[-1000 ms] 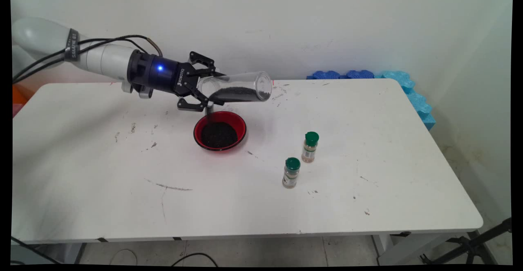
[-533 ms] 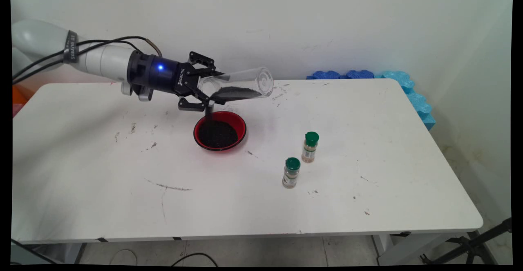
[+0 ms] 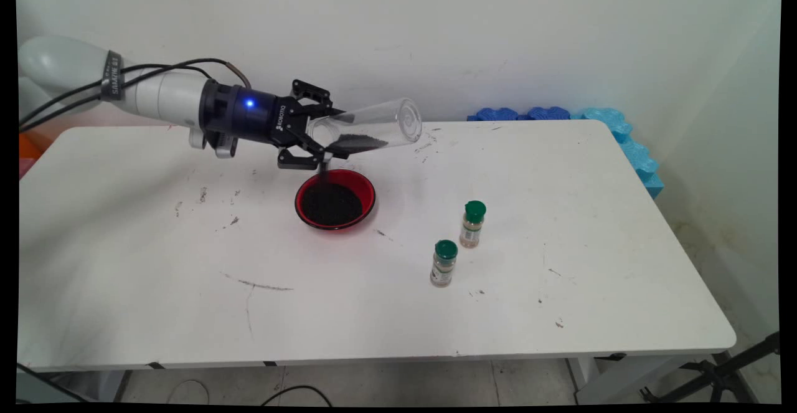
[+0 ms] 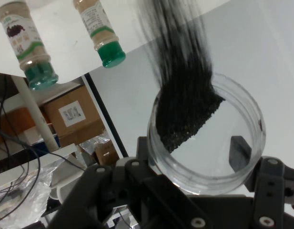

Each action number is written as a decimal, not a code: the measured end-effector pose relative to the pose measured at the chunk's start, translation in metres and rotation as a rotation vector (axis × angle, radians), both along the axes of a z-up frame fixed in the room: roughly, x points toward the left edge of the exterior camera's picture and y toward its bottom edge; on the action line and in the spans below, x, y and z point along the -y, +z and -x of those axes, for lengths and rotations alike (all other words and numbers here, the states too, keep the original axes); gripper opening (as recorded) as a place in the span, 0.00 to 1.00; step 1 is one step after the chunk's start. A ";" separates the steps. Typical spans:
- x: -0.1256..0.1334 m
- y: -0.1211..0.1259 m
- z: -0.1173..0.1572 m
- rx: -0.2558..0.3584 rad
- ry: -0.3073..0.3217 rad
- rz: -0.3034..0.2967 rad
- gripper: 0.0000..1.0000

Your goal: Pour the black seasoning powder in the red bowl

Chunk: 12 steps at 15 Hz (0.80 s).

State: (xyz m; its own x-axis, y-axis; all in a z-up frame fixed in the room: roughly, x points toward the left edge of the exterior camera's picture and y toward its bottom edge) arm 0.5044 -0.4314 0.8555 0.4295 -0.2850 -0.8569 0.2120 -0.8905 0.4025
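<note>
My gripper (image 3: 329, 134) is shut on a clear glass jar (image 3: 380, 128), held on its side just above the far-left rim of a red bowl (image 3: 369, 190). The jar's closed end points right and is raised; its mouth dips at the gripper. A thin stream of black grains (image 3: 323, 171) falls from the mouth into the bowl, which holds a dark heap (image 3: 331, 204). Some grains remain in the jar (image 4: 187, 114). In the hand view the jar (image 4: 208, 167) sits between the fingers, one pad (image 4: 239, 153) showing through the glass.
Two small spice jars with green lids stand right of the bowl, one (image 3: 472, 224) farther back and one (image 3: 444, 263) nearer; both appear in the hand view (image 4: 30, 45) (image 4: 101, 33). Blue foam pieces (image 3: 616, 129) line the white table's (image 3: 155, 276) far right corner.
The jar's closed end has tipped higher and the hand has shifted slightly right. Fewer grains lie in the jar; the stream keeps falling into the bowl.
</note>
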 end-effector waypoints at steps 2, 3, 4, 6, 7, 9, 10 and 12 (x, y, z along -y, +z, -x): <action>0.002 -0.002 0.003 -0.005 0.010 -0.004 0.00; 0.002 -0.002 0.004 -0.008 0.014 -0.005 0.00; 0.003 -0.003 0.005 -0.011 0.020 -0.006 0.00; 0.004 -0.004 0.008 -0.017 0.029 -0.010 0.00; 0.005 -0.005 0.010 -0.021 0.035 -0.012 0.00; 0.006 -0.007 0.012 -0.027 0.042 -0.015 0.00; 0.006 -0.008 0.014 -0.031 0.047 -0.017 0.00; 0.008 -0.009 0.016 -0.038 0.058 -0.021 0.00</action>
State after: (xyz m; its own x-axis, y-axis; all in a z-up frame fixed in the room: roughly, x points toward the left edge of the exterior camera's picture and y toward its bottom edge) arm 0.4880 -0.4393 0.8464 0.4115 -0.2422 -0.8786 0.2788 -0.8844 0.3743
